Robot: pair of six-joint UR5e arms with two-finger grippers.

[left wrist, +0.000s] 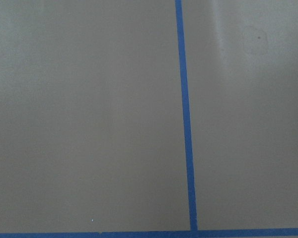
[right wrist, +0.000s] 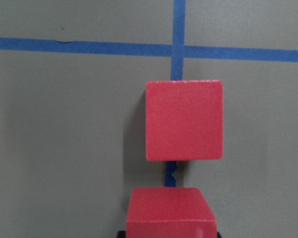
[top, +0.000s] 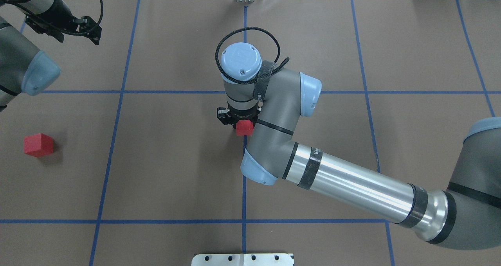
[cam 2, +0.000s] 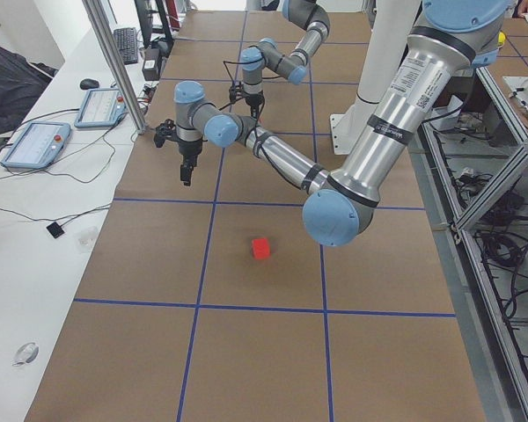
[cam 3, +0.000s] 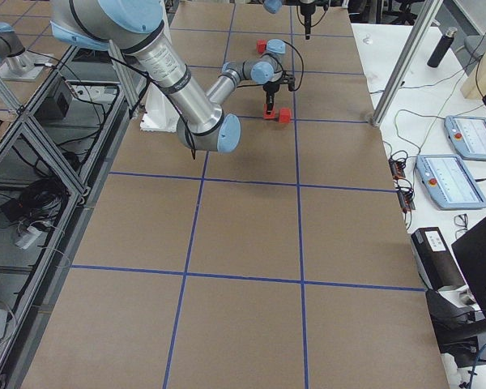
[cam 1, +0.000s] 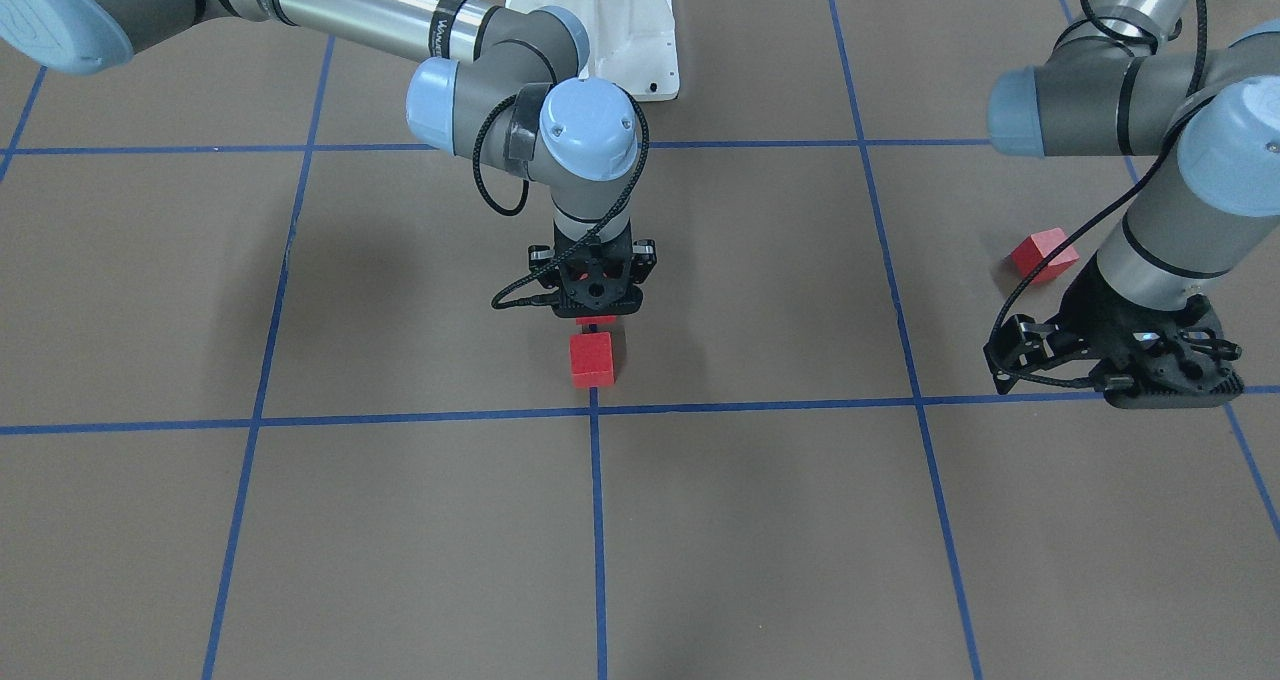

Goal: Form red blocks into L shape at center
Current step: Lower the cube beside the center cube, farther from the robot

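**A:** What does the right gripper carry?

**B:** Its fingers point straight down and are clamped on the held red block. That block hangs just behind the placed red block, which sits on the blue tape line just short of the center crossing.

**A:** Do the two blocks touch?

**B:** No, a sliver of tape shows between them. It is unclear whether the held one rests on the brown surface.

**A:** What would do this step well?

**B:** Probably closing that gap until the faces meet flush, with the edges square to the tape. The fingers would then open and lift straight up, so the neighbour is not nudged.

**A:** And the rest?

**B:** The third red block lies well apart, near the left gripper. That gripper is open. The third block likely forms the L's foot.
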